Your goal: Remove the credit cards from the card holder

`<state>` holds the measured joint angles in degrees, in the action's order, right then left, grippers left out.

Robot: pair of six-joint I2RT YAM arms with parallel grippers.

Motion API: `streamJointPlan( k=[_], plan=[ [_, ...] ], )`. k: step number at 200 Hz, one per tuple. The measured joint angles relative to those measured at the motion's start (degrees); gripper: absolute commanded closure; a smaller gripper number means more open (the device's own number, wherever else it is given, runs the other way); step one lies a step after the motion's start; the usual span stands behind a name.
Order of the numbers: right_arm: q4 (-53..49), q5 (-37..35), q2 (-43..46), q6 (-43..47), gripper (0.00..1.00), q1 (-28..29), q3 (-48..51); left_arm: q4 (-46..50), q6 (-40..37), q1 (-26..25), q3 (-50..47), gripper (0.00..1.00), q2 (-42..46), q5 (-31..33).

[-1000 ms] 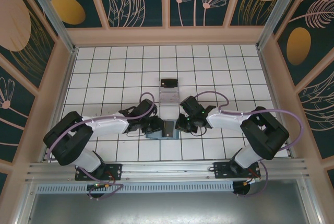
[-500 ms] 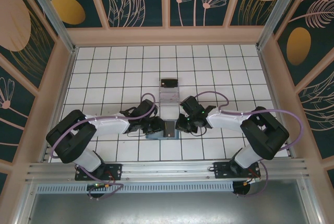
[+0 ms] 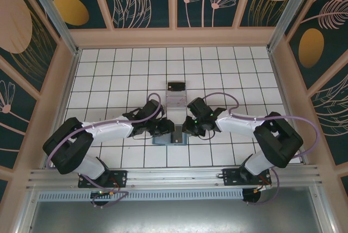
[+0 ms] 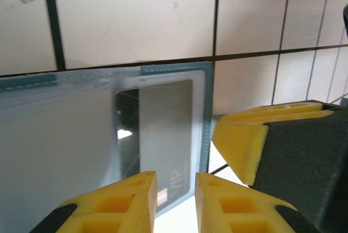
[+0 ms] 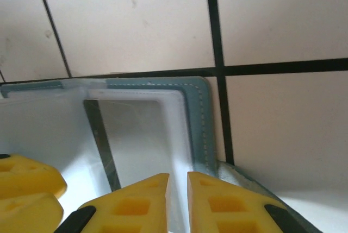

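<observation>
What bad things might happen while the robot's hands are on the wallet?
The left hand and right hand are very close together, so they might bump. The credit card sits inside a clear pocket of the card holder, so a tug might drag the whole holder along.
</observation>
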<state>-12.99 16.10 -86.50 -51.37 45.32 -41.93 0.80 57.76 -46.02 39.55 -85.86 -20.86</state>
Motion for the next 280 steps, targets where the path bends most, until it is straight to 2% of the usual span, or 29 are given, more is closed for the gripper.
streamJointPlan(
  k=[87,280],
  plan=[
    [1.09,1.14,-3.65,-0.02,0.81,0.92,-0.72,-3.34,0.87,0.00,0.00,0.71,-4.70,-3.21],
    [3.56,1.99,-5.40,0.00,0.85,1.18,-1.14,-1.05,0.63,1.46,-3.13,0.70,-1.05,0.13]
  ],
)
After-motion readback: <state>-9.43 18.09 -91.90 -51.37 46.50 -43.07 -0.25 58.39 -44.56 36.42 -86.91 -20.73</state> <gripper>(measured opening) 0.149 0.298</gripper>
